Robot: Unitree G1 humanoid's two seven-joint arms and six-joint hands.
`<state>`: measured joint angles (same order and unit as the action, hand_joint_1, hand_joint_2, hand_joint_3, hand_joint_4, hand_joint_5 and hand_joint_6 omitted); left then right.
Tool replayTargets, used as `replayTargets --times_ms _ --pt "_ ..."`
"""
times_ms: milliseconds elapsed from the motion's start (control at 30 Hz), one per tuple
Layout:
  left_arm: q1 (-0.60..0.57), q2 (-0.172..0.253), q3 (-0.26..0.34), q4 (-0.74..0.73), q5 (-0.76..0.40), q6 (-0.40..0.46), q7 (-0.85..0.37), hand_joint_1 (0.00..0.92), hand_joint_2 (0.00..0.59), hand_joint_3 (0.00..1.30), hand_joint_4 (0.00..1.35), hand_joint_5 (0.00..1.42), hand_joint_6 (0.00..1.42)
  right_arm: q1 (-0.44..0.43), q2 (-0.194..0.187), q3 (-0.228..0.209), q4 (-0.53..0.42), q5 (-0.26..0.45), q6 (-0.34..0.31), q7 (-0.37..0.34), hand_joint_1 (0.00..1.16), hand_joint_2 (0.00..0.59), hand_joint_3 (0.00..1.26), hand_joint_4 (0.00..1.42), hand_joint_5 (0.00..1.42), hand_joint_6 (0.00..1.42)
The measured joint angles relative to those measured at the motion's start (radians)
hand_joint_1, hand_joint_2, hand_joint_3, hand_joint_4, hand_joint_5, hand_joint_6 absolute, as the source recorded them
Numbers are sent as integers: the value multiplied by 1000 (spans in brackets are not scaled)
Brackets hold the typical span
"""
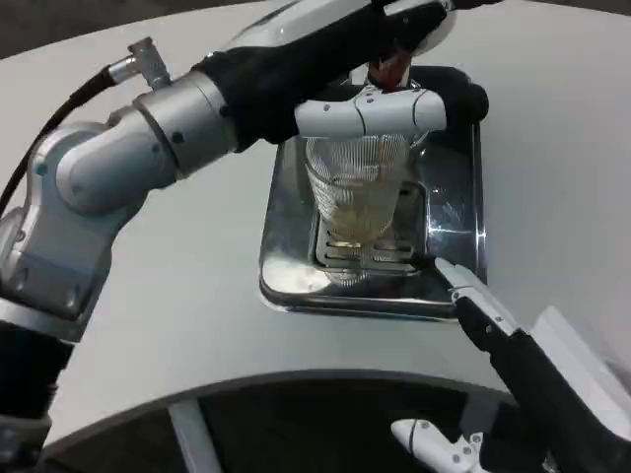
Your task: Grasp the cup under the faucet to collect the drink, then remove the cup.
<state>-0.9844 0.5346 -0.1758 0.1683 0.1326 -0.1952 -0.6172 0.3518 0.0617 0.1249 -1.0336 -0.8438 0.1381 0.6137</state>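
A clear ribbed cup (357, 192) stands upright on the slotted grate (380, 258) of a chrome drip tray (288, 268). A pale yellowish tint shows in its lower half. Above its rim, partly hidden by my hand, sits the reddish-brown faucet (390, 69). My left arm reaches in from the left, and my left hand (380, 110) is up at the faucet, white fingers above the cup. At the lower right is my right hand (481, 307), holding nothing. One of its fingers points at the tray's front right corner and the fingers are spread.
The tray sits on a white table (177, 315) whose curved front edge runs along the bottom. Dark floor lies below that edge. My left forearm (128, 158) crosses the table's left side, well above the surface.
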Motion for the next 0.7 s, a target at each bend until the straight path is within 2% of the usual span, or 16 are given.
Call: replayTargets --times_ms 67,167,333,467,700 --pt "-1 2 0 2 0 -1 0 0 85 68 0 0 62 -14 -5 44 3 -23 49 -38 623 305 15 12 53 144" --pt "-3 4 0 6 0 -1 0 0 85 67 0 0 61 -90 -8 87 28 -35 111 -114 641 287 6 24 50 143" --pt "-6 4 -2 8 0 -5 -1 0 84 67 0 0 67 -153 -8 141 106 -33 152 -234 646 285 5 24 50 138" --pt "-7 4 -3 11 0 -9 -1 0 86 67 0 0 70 -196 -8 155 184 -23 167 -349 647 284 5 24 47 133" --pt "-14 4 -4 23 0 -17 -1 0 91 66 0 0 74 -283 -10 164 313 20 178 -484 652 263 11 40 66 129"
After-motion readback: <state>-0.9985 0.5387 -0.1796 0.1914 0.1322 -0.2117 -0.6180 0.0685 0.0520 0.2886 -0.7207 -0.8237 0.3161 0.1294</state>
